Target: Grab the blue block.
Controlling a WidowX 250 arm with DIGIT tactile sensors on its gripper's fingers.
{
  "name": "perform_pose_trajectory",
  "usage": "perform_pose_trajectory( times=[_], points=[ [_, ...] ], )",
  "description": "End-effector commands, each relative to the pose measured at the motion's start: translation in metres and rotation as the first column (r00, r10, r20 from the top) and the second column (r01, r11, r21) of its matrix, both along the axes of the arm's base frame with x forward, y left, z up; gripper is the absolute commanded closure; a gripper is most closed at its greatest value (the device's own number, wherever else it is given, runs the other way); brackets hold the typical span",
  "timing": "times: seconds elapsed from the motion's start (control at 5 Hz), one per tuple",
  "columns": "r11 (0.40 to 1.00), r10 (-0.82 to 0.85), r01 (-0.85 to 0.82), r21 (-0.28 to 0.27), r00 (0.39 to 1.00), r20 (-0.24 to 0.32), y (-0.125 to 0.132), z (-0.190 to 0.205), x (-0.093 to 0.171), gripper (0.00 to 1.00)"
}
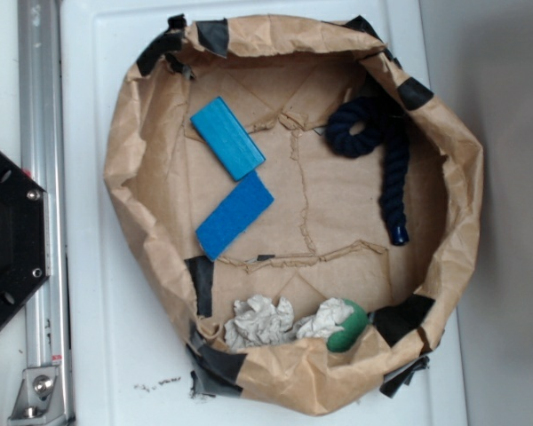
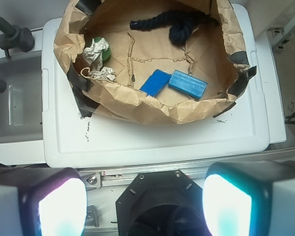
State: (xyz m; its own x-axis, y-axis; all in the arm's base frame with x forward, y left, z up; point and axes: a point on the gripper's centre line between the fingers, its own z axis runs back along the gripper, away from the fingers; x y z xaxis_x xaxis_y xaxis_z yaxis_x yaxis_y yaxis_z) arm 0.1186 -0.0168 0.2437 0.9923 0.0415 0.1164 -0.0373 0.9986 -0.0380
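Open from above, crowded at one corner

The blue block (image 1: pixel 235 216) lies flat on the paper floor with bare paper on its rope side; the cyan block (image 1: pixel 227 137) touches one corner. The crumpled paper wall (image 1: pixel 124 177) rises near its other side. The rope (image 1: pixel 373 146) and paper wads (image 1: pixel 260 321) lie well apart.

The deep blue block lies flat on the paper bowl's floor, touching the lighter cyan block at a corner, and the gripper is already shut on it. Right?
Not quite. The gripper is not on the blue block: the wrist view shows its fingers open, outside the paper bowl, holding nothing. The rest stands: in the exterior view the block lies flat on the floor, meeting the cyan block at a corner.
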Motion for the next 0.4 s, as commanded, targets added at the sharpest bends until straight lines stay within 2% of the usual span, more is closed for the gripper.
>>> perform_pose_trajectory(
  times=[0.0, 0.2],
  points=[
    [1.000, 0.000, 0.000, 0.000, 1.000, 0.000, 0.000, 0.000, 0.000, 0.00],
    [0.991, -0.130, 0.132, 0.029, 0.990, -0.062, 0.028, -0.031, 0.050, 0.00]
  ],
)
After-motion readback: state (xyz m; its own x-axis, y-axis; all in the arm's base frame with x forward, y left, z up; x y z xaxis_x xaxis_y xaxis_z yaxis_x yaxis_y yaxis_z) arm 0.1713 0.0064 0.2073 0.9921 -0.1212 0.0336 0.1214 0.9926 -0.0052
